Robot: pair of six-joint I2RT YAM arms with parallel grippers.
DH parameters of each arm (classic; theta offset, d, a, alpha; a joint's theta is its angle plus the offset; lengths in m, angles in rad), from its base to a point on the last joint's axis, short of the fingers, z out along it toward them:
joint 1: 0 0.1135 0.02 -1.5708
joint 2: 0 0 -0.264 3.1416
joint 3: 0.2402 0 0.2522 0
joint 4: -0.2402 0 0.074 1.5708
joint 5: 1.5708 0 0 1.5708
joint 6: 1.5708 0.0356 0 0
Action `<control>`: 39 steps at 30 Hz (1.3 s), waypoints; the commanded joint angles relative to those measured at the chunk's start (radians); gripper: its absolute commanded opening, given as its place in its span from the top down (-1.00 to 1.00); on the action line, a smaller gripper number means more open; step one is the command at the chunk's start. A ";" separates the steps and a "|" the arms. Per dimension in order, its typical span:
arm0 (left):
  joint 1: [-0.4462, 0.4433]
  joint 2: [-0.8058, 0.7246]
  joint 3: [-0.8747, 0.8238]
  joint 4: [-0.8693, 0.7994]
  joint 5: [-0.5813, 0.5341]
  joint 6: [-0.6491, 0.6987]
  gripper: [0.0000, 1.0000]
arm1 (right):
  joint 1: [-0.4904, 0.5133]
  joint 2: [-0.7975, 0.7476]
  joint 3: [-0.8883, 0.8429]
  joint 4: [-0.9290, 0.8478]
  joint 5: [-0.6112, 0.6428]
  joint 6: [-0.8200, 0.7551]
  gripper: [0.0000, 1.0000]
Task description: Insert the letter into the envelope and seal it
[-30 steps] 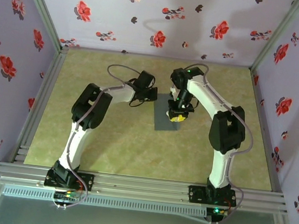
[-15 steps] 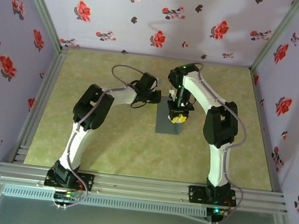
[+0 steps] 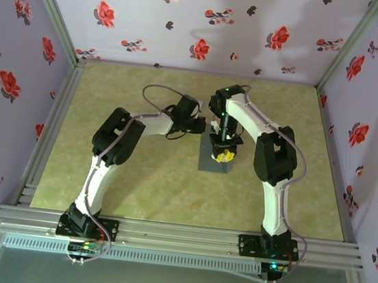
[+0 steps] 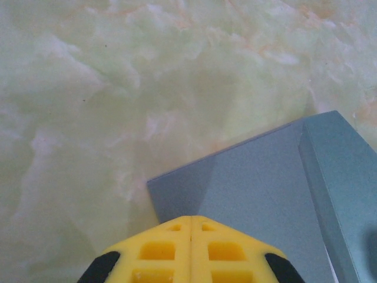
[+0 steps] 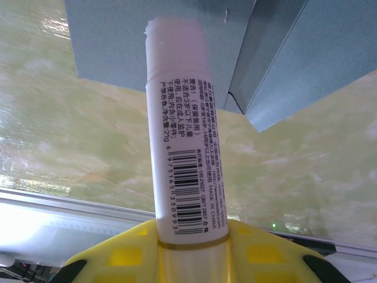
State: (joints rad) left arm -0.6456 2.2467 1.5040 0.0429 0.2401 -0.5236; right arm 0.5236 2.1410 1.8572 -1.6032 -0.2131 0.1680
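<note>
While my right hand (image 5: 191, 250) is clamped on a white glue stick (image 5: 179, 135), its barcode label facing the wrist camera and its uncapped tip pointing to the top of that frame, the grey envelope (image 5: 118, 41) lies on the green marbled worktop (image 5: 88, 147) just behind that tip. Its flap (image 5: 306, 59) is lifted at the upper right. I cannot tell whether the tip touches the paper. My left hand (image 4: 191, 236) has its yellow fingers (image 4: 159, 250) pressed together over the envelope's corner, low in the left wrist frame. From above, the envelope sits at the centre.
</note>
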 commanded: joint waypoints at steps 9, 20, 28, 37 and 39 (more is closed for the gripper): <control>-0.027 -0.021 -0.040 -0.066 0.011 0.021 1.00 | -0.005 0.052 -0.007 -0.026 0.058 -0.005 1.00; -0.038 -0.021 -0.046 -0.064 0.010 0.022 1.00 | -0.035 0.111 0.053 0.001 0.063 -0.004 1.00; -0.042 -0.017 -0.042 -0.066 0.011 0.025 1.00 | -0.063 0.142 0.105 0.003 0.062 -0.008 1.00; -0.045 -0.014 -0.039 -0.069 0.011 0.027 1.00 | -0.075 0.179 0.155 0.007 0.054 -0.010 1.00; -0.045 -0.013 -0.037 -0.069 0.011 0.027 1.00 | -0.076 0.188 0.168 0.010 0.046 -0.007 1.00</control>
State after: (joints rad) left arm -0.6678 2.2356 1.4891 0.0418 0.2363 -0.5186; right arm 0.4561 2.2910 2.0006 -1.6150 -0.1795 0.1642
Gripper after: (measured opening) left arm 0.059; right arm 0.241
